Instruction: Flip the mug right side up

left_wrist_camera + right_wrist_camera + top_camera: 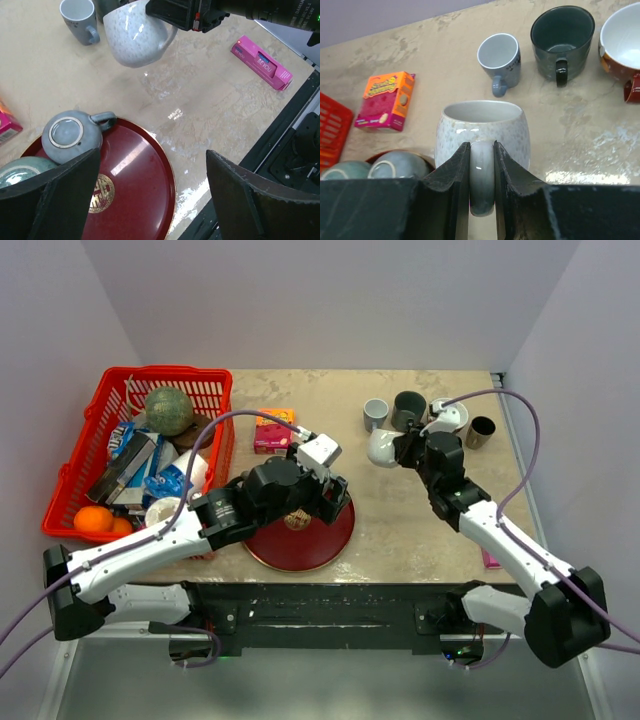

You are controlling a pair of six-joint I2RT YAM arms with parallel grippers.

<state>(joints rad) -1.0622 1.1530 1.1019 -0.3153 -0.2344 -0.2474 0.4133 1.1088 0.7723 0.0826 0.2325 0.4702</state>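
A white speckled mug (482, 131) is held tipped above the table, mouth toward the back. My right gripper (482, 175) is shut on its handle. The mug also shows in the top view (383, 448) and in the left wrist view (134, 32). My left gripper (150, 195) is open and empty, hovering over the red round tray (145, 175). A grey-blue mug (70, 136) stands upside down on that tray, and a second one (20, 169) sits beside it at the left edge.
A small light mug (499, 56), a dark mug (563, 31) and a white-and-red bowl-like cup (622, 42) stand at the back right. A pink-orange box (385, 100) lies behind the tray. A red basket (75, 475) of groceries sits left. A pink box (261, 61) lies near the front right edge.
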